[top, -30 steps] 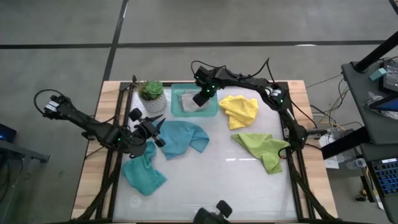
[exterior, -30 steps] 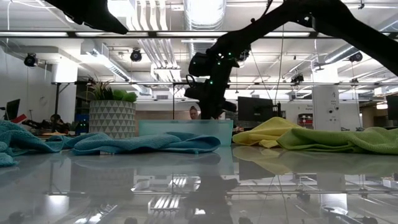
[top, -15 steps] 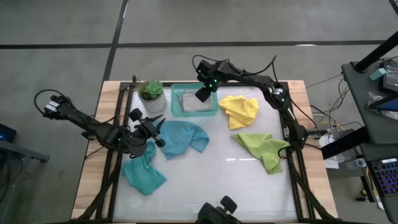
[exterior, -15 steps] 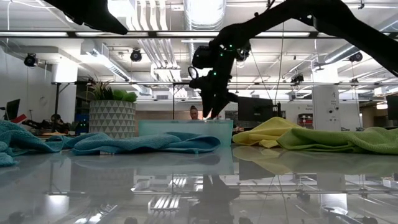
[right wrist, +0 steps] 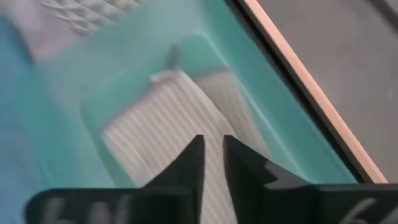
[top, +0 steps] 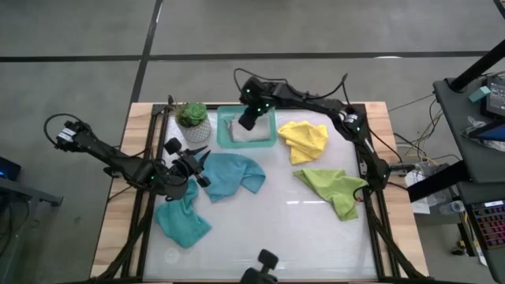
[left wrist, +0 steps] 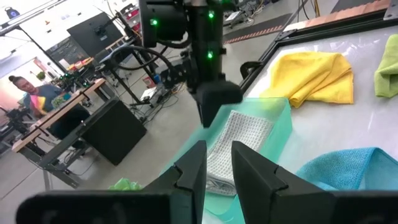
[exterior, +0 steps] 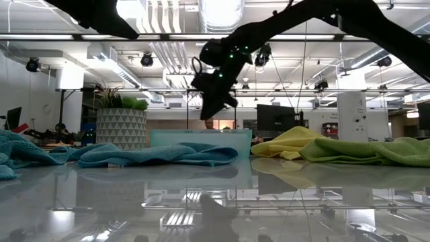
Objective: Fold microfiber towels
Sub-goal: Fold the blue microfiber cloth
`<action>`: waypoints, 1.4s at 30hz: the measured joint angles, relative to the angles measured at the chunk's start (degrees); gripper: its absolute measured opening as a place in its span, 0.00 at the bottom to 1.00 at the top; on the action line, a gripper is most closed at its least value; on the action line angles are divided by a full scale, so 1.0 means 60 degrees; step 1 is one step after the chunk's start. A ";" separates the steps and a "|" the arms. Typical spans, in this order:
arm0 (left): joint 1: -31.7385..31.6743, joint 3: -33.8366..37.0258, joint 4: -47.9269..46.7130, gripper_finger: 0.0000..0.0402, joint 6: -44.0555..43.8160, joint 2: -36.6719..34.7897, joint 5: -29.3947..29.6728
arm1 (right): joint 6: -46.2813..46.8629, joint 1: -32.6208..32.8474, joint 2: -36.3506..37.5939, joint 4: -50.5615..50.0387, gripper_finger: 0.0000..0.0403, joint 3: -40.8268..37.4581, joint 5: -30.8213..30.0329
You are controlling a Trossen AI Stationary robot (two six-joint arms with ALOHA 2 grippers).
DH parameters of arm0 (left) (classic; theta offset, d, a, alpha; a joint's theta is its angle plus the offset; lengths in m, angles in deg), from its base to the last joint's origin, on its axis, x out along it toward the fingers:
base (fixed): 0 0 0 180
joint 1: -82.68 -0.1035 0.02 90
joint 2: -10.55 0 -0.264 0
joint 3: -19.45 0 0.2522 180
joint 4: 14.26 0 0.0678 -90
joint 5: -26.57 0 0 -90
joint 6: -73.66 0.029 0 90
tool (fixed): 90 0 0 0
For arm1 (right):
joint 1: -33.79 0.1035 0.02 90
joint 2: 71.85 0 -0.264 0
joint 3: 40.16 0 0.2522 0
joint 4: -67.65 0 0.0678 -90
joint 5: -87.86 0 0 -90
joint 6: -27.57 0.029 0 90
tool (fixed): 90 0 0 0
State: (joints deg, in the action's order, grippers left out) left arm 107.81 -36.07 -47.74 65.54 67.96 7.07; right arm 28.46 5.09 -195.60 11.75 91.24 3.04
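A folded light grey towel (top: 260, 131) (right wrist: 161, 118) lies flat in the teal tray (top: 222, 131) at the table's far middle. My right gripper (top: 245, 124) (left wrist: 214, 109) hangs shut just above the tray's left part and holds nothing. A teal-blue towel (top: 233, 173) lies crumpled in the middle, and a second one (top: 183, 217) lies near left. The yellow towel (top: 304, 140) and the lime green towel (top: 335, 189) lie bunched on the right. My left gripper (top: 200, 166) (left wrist: 217, 165) hovers by the middle teal-blue towel's left edge, open by a narrow gap, with nothing in it.
A potted plant (top: 192, 118) in a patterned white pot stands left of the tray. A black frame runs along the table's edges (top: 150, 197). A person sits in the room beyond the table (left wrist: 28, 93). Bare glossy tabletop lies toward the near edge (top: 276, 237).
My right gripper has risen out of the tray and drifted toward the table's left, rolling and tipping less steeply down. The grey towel has stayed flat in the tray.
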 joint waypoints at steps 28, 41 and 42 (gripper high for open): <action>-0.0004 0.0022 -0.0016 0.15 0.0011 -0.0007 0.0004 | -0.0841 0.0564 0.0783 0.6288 0.02 -0.3417 0.0012; -0.0007 -0.0018 0.0875 0.15 -0.0080 0.0061 -0.0556 | -0.1790 0.2877 0.6399 0.8578 0.02 -0.8727 -0.1136; -0.0007 -0.0018 0.1076 0.15 -0.0088 0.0118 -0.0797 | -0.1819 0.2998 0.6724 0.8702 0.02 -0.9154 -0.1116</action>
State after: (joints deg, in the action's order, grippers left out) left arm 107.76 -36.18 -41.28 65.01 68.67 2.29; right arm 17.55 23.07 -155.25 63.96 36.32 -3.66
